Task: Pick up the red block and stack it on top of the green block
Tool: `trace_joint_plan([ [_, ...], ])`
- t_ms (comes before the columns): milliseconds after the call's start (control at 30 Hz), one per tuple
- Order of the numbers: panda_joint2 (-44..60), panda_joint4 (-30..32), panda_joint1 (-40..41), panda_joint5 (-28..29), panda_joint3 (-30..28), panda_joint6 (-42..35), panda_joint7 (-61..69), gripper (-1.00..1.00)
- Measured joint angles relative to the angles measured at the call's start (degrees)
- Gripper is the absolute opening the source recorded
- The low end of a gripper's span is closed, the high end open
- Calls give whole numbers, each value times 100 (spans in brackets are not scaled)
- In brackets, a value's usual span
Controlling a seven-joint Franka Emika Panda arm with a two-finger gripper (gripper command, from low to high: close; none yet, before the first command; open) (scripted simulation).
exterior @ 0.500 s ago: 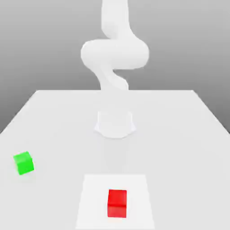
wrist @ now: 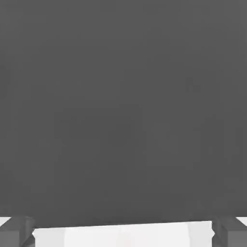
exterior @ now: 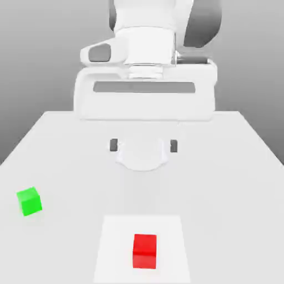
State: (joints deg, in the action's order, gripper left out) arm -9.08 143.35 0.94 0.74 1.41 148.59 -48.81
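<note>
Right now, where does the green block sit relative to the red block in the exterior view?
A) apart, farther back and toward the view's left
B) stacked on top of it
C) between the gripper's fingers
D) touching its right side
A: the green block rests on the table apart from the red block, farther back and toward the exterior view's left, nothing stacked.

The counter [exterior: 233,166] is a flat, pale grey-white surface that narrows toward its far edge in the exterior view. A lighter rectangular patch [exterior: 116,249] lies on it near the front edge, roughly centred. Behind the counter stands a plain grey backdrop [exterior: 39,55] — lighter at the top, darker toward the counter's far edge. Lighting is soft and even — shadows are faint. In the hand view, a dark grey field [wrist: 123,106] sits above a pale strip of counter [wrist: 123,234].
</note>
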Motion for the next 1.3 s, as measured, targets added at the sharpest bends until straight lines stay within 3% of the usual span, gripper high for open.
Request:
trace_joint_plan([
  [233,1453,458,-10,-14,15,665,-87,0],
  [400,2491,400,-30,42,-15,1463,-141,0],
  [433,2698,370,-41,57,-29,1638,-154,-100],
  [667,2750,363,-36,74,-26,1683,-169,-100],
  [867,1729,538,104,10,-68,836,-26,-100],
  [1300,619,1149,3253,184,-1721,352,1982,-100],
])
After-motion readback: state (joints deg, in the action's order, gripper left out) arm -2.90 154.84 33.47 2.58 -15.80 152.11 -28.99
